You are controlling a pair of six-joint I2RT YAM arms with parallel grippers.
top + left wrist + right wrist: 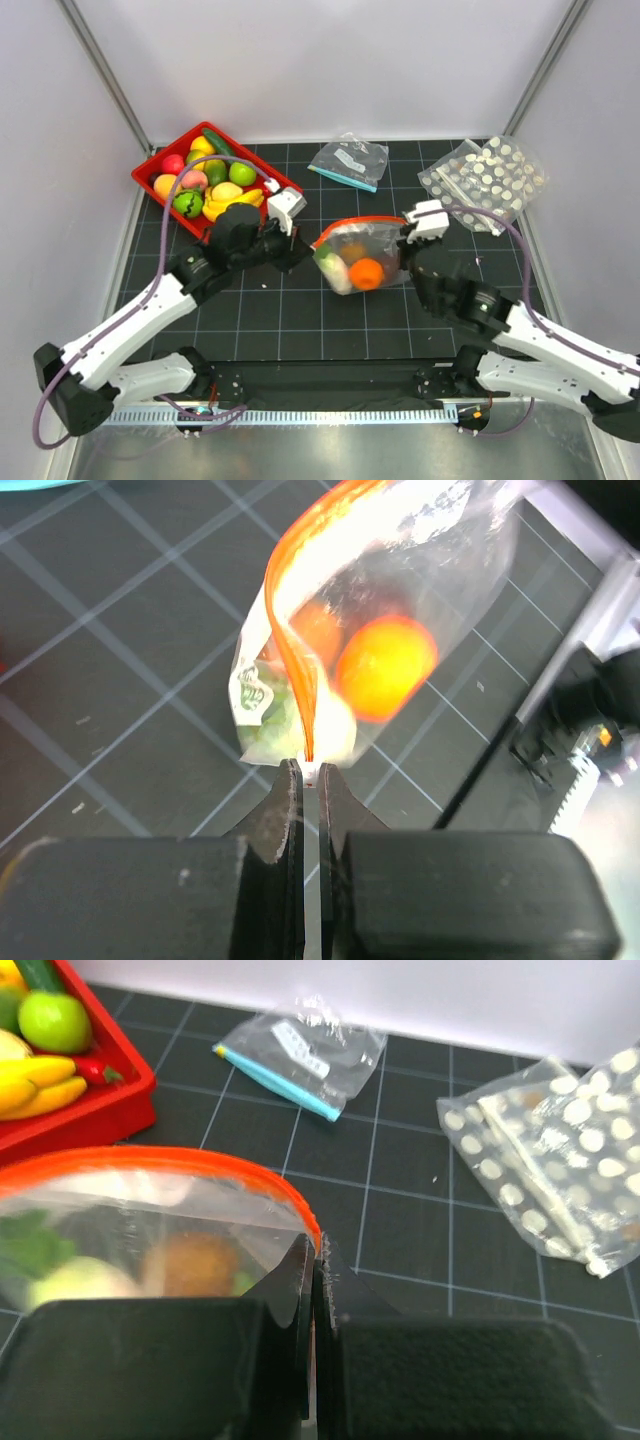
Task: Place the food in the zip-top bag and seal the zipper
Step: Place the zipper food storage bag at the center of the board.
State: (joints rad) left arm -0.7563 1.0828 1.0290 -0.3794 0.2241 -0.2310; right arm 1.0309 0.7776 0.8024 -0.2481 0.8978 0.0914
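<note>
Both zipper ends pinched, food bagged, mouth not yet shut.

My left pincer (310, 772) is squeezed almost flat on one end of the orange-red zipper (288, 630). My right pincer (315, 1245) is clamped just as tight on the other end, so the zip-top bag (355, 262) spans between them over the middle of the black mat (280, 320). Through the clear plastic I see an orange (385, 668), a pale piece (335, 725) and something green. The strip's two lips bow apart, so I judge loading done and sealing in hand. Next I would draw the ends taut to bring the lips together, then press along the strip. Farther off, more food fills the red tray (150, 172). At the back lie the teal-strip bag (350, 160) and the dotted bag (485, 180), well apart.
</note>
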